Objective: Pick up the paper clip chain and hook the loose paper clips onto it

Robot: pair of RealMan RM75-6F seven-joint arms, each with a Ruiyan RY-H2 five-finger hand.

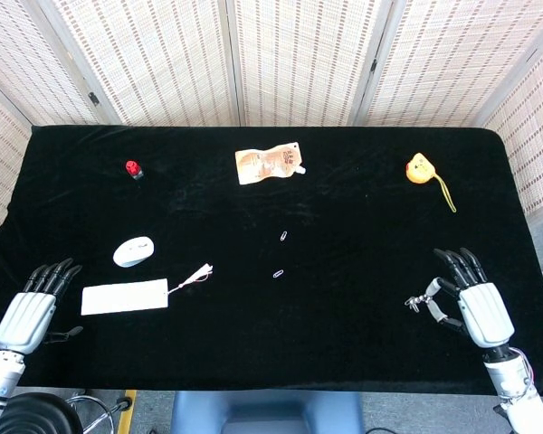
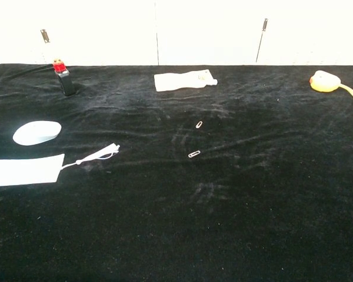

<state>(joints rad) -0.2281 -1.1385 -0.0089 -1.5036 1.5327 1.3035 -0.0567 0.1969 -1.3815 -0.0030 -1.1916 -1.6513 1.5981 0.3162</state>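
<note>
Two loose paper clips lie mid-table: one (image 1: 283, 236) (image 2: 199, 124) farther back, one (image 1: 278, 273) (image 2: 193, 154) nearer the front. In the head view my right hand (image 1: 475, 303) is at the front right of the table and pinches the short paper clip chain (image 1: 418, 302) by its thumb side, the chain dangling to its left. My left hand (image 1: 32, 307) hovers at the front left edge, fingers apart and holding nothing. Neither hand shows in the chest view.
A white mouse (image 1: 133, 251) and a white card (image 1: 124, 297) with a tasselled string (image 1: 195, 275) lie front left. A small red-capped bottle (image 1: 133, 169) stands back left, an orange pouch (image 1: 270, 164) back centre, a yellow tape measure (image 1: 421, 169) back right.
</note>
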